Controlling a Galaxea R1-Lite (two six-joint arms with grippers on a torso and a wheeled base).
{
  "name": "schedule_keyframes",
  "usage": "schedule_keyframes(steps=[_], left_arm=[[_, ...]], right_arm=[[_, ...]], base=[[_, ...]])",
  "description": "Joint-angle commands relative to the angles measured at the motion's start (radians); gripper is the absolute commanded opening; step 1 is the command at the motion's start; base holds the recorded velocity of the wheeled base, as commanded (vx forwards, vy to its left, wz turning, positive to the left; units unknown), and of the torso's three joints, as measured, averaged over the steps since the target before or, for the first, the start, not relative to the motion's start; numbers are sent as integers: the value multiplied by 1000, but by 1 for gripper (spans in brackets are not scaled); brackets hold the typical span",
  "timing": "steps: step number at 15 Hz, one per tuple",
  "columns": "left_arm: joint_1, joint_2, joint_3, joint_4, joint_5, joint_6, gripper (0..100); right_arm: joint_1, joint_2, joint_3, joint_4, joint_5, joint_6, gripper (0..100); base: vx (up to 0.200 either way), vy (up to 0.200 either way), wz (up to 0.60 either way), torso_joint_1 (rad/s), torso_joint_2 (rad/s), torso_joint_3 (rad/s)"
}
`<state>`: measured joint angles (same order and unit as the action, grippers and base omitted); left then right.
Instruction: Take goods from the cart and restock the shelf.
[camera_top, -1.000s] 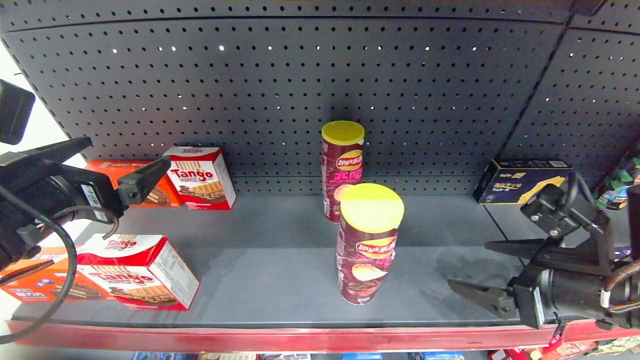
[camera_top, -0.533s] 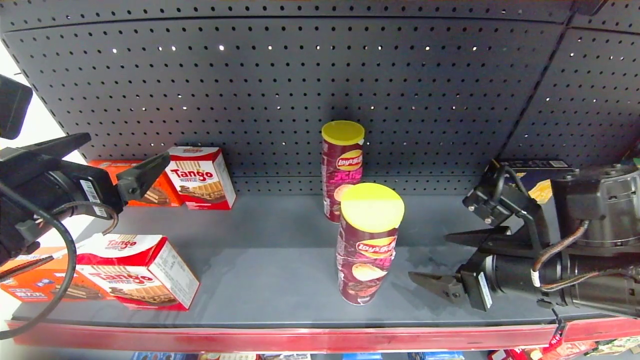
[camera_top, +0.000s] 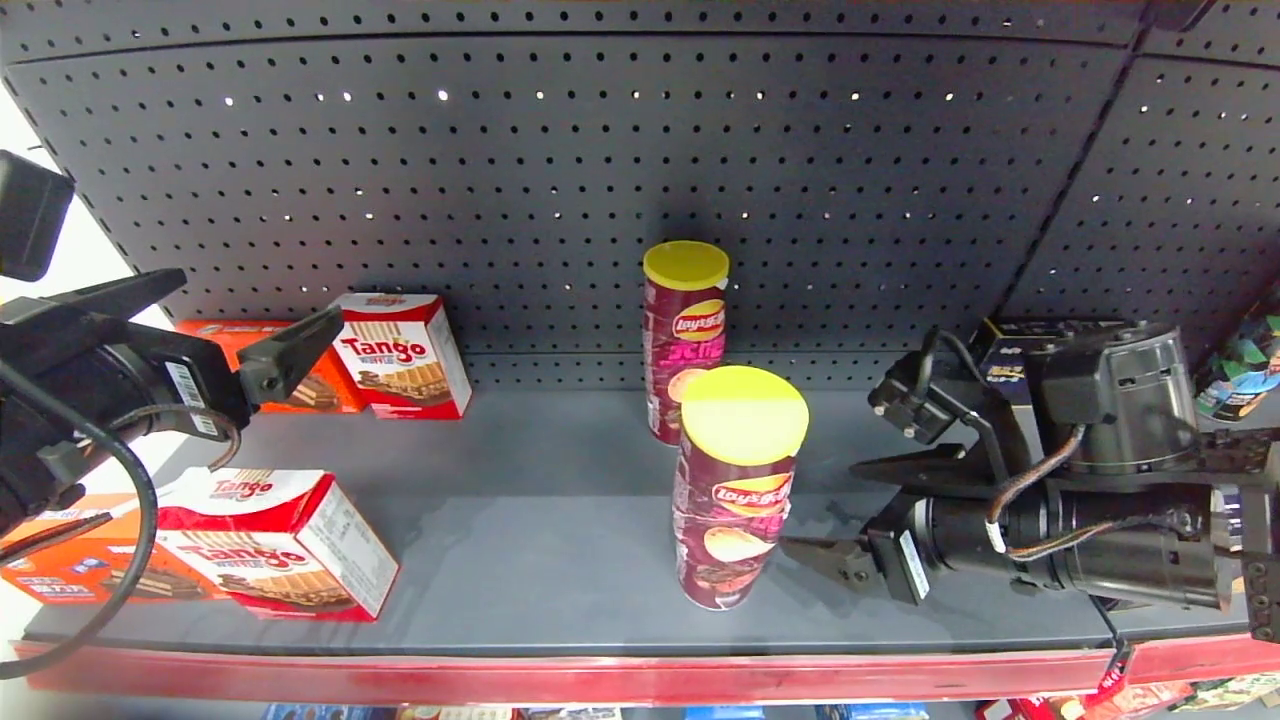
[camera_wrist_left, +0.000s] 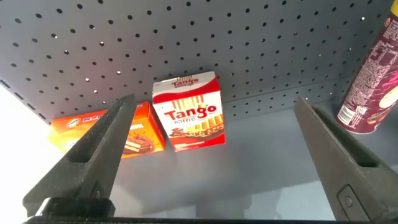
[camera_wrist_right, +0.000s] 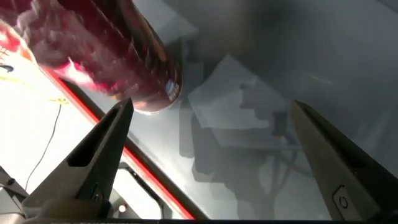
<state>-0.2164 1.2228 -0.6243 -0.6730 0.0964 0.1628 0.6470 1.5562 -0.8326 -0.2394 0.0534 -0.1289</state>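
Observation:
Two maroon chip cans with yellow lids stand upright on the grey shelf, the front can nearer the edge and the back can by the pegboard. My right gripper is open just right of the front can's lower half, fingertips pointing at it and the near one right at its side. The right wrist view has that can's base just beyond the open right gripper. My left gripper hangs open at the left, above the wafer boxes, holding nothing. In the left wrist view the left gripper frames a red-and-white wafer box.
Red-and-white wafer boxes stand at the back left and lie at the front left, each beside an orange box. A dark box sits behind my right arm. The shelf's red lip runs along the front.
My right gripper has moved left along the shelf, closing in on the front chip can, and stays open. The left arm has barely shifted.

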Motion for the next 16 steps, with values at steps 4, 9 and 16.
schedule_keyframes(steps=[4,9,16], left_arm=[[0,4,0,0,0,0,100],[0,4,1,0,0,0,100],[0,4,8,0,2,0,100]], right_arm=[[19,45,-36,0,0,0,100],[25,68,-65,-1,-1,0,100],[37,74,-66,-1,-1,0,100]], base=[[0,0,0,0,0,0],[0,0,0,0,0,0],[0,0,0,0,0,0]])
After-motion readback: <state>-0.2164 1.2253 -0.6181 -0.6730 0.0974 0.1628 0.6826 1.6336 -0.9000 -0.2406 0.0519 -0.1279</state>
